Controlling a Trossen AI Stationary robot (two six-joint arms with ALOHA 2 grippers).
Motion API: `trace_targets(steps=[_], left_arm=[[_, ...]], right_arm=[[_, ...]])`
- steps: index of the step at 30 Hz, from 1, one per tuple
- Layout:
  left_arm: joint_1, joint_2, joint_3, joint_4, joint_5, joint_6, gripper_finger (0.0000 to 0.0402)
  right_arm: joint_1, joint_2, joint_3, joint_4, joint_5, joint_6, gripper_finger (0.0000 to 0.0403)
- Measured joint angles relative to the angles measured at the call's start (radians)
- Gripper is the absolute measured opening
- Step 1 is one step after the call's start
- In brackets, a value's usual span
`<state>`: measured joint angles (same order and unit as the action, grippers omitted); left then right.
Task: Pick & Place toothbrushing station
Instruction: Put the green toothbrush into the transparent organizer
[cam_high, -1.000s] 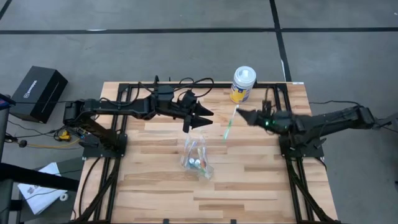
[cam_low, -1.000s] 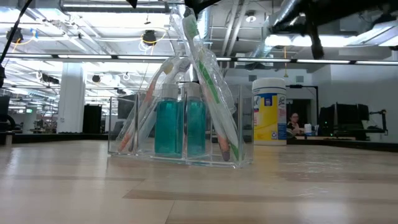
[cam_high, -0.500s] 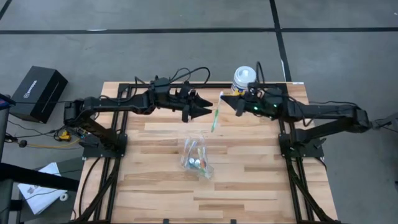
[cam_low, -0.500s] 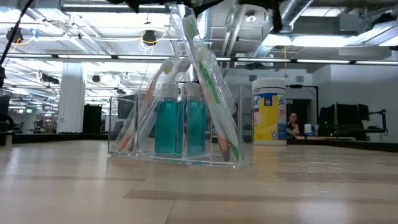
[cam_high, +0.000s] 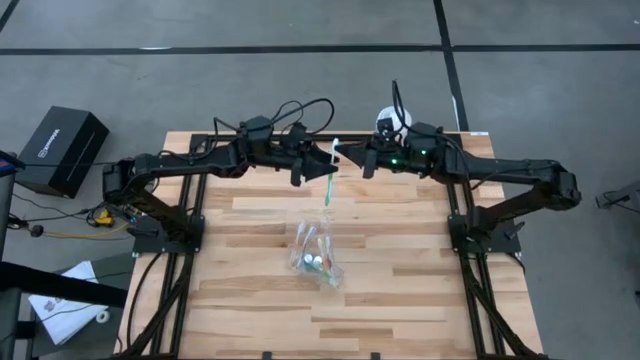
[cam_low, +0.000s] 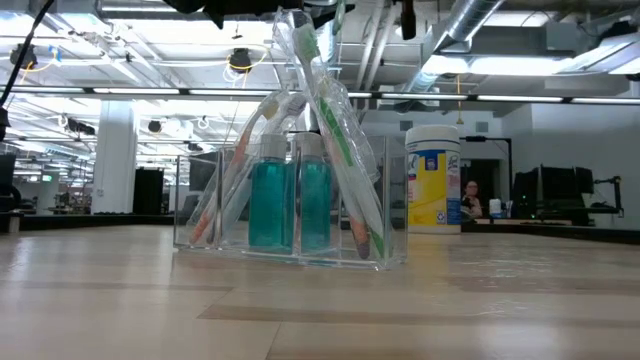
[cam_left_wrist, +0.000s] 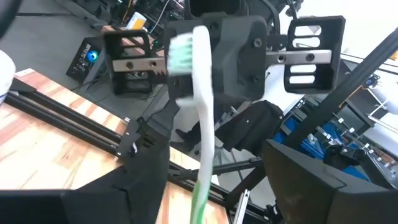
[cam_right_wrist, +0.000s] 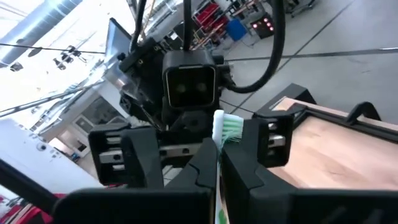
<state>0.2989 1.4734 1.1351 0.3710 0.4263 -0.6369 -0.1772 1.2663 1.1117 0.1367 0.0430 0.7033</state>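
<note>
Left wrist view | a white-and-green toothbrush (cam_left_wrist: 202, 134) stands upright mid-frame, bristles at top facing the picture's left | behind it, the right gripper (cam_left_wrist: 219, 93) pinches it near the bristle end | the left arm's own dark fingers (cam_left_wrist: 305, 180) flank it, spread apart | wooden table (cam_left_wrist: 43, 124) below

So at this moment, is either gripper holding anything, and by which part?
The right gripper is shut on the green toothbrush near its bristle end; the open left gripper brackets the handle without gripping.
</note>
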Motion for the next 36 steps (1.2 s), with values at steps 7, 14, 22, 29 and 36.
trace_targets(steps=[7,14,22,29,36], left_arm=[[0.000,0.000,0.000,0.005,-0.009,0.038,0.0145],[0.014,0.001,0.000,0.008,-0.011,0.057,0.0015],[0.017,0.001,0.001,0.010,-0.011,0.080,0.0008],[0.024,0.001,0.001,0.005,-0.007,0.109,0.0008],[0.028,0.001,0.002,0.006,0.017,0.117,0.0008]], right_arm=[[-0.009,-0.004,0.002,0.007,-0.020,0.000,0.0000],[-0.009,-0.005,0.002,0.007,-0.023,0.003,0.0000],[-0.018,-0.010,0.002,0.005,-0.044,-0.004,0.0000],[-0.022,-0.011,0.002,0.004,-0.054,-0.006,0.0000],[-0.029,-0.011,0.001,0.025,-0.074,-0.007,0.0047]])
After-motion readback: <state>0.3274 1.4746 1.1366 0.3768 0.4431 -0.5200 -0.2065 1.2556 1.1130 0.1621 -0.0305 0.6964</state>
